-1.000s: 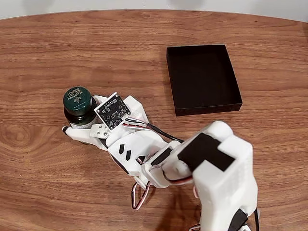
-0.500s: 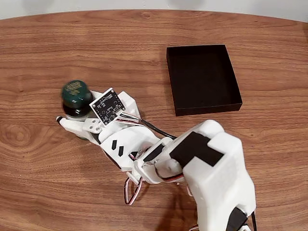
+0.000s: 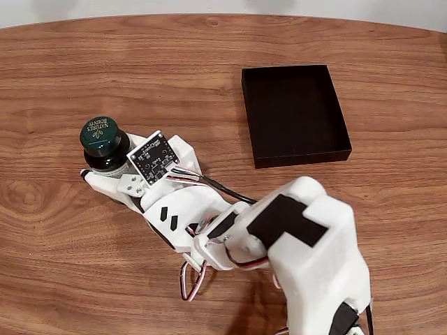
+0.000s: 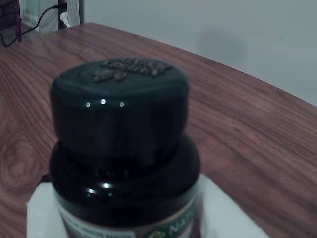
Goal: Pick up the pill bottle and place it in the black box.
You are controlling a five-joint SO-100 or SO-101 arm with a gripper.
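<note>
With the gripper (image 3: 105, 171) closed around the pill bottle (image 3: 102, 139), the grasp looks made; carrying it to the black box (image 3: 294, 114), well apart, remains.

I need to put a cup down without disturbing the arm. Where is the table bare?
Bare wood runs along the far edge behind the pill bottle and black box, in the strip between them, and at the near-left corner. It is crowded where the gripper meets the bottle and along the arm.
</note>
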